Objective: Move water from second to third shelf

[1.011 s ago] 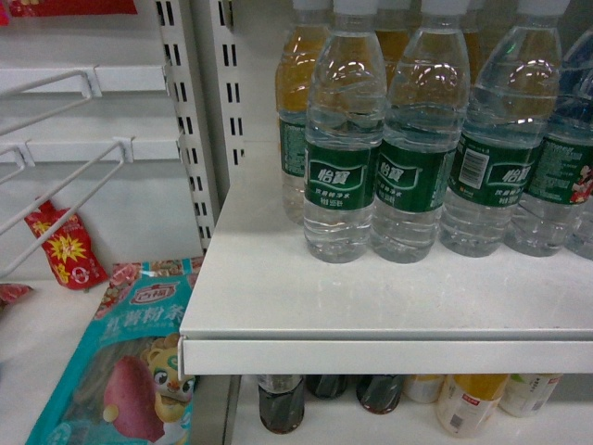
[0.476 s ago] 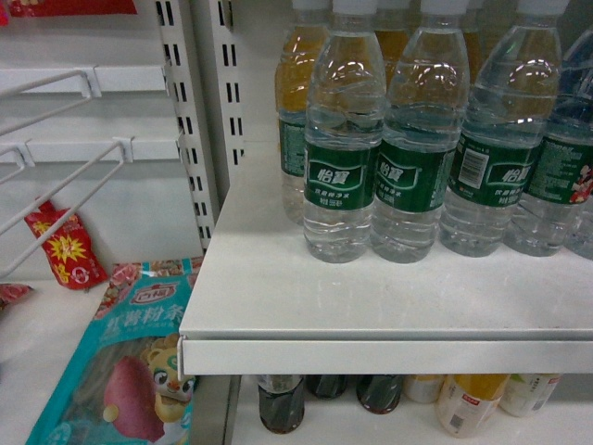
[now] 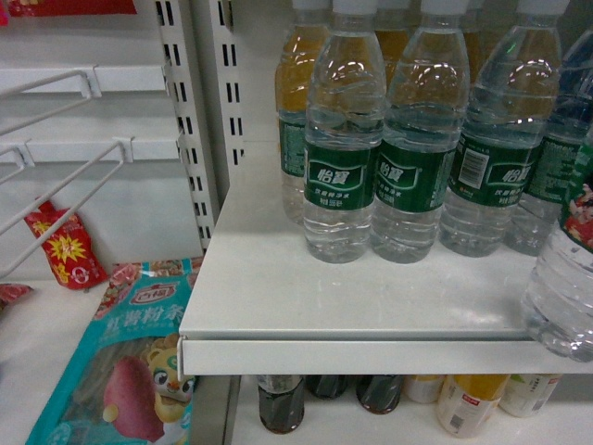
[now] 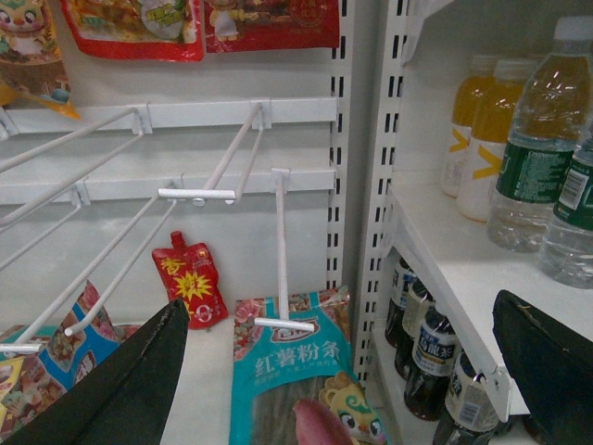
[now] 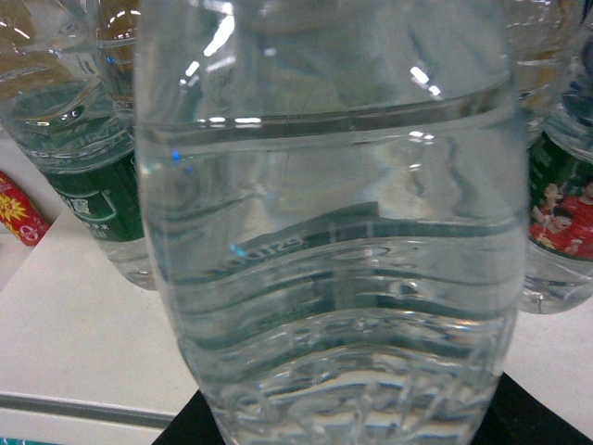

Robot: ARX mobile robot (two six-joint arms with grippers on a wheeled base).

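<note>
One water bottle [image 3: 561,287], clear and ribbed with a green label, hangs tilted at the far right of the head view, its base over the front lip of the white shelf [image 3: 371,306]. That bottle [image 5: 324,232] fills the right wrist view. My right gripper [image 5: 357,428] is shut on its lower body, with black fingers [image 5: 190,431] showing at both bottom corners. The right gripper itself is out of the head view. Several more water bottles [image 3: 343,139] stand in a row on the shelf. My left gripper [image 4: 341,320] is open and empty, low beside the shelf's left upright.
Dark cola bottles [image 3: 281,403] and yellow drinks [image 3: 468,403] stand on the shelf below. White wire hooks [image 3: 65,185] stick out at left over a teal noodle packet [image 3: 130,362] and a red pouch [image 3: 67,246]. Orange drinks [image 4: 482,130] stand behind the water.
A water bottle has come into view at the far right, at the shelf's front edge, tilted. The other bottles have not moved.
</note>
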